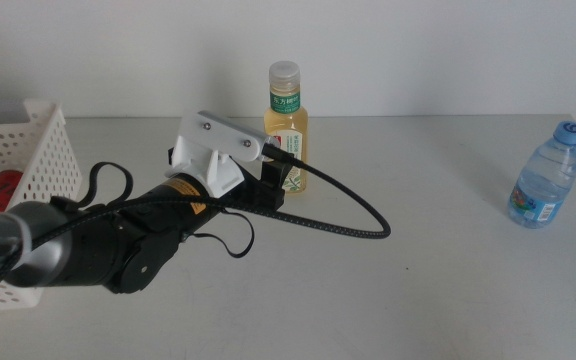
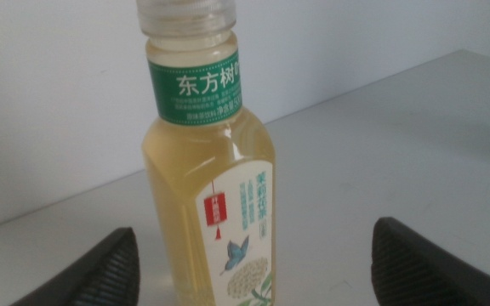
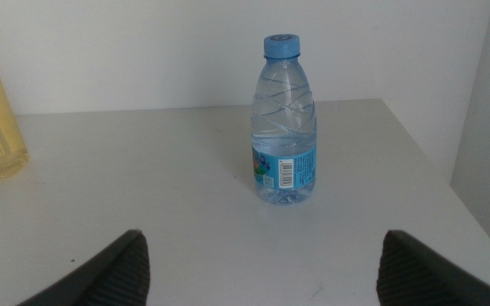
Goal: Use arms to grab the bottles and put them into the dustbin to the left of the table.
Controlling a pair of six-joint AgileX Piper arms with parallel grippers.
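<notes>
The tea bottle (image 1: 286,122) stands upright on the table (image 1: 418,290), near its far edge, pale yellow with a green-and-white label and a clear cap. The left gripper (image 1: 268,190) is right at its middle; in the left wrist view the jaws stand spread wide, one on each side of the tea bottle (image 2: 211,187), neither touching it. The left arm (image 1: 108,240) reaches in from the dustbin side, carrying a white bracket (image 1: 213,150) and a looping black cable (image 1: 338,205).

The table is a plain matte light grey, backed by a bare white wall (image 1: 418,50).

Well apart, toward the right edge, the water bottle (image 1: 546,177) stands upright, clear with a blue cap. The right gripper (image 3: 258,272) faces the water bottle (image 3: 284,123) from a distance, jaws released and wide.

The dustbin (image 1: 38,150), a white perforated basket, sits at the left; something red (image 1: 1,190) lies inside it.
</notes>
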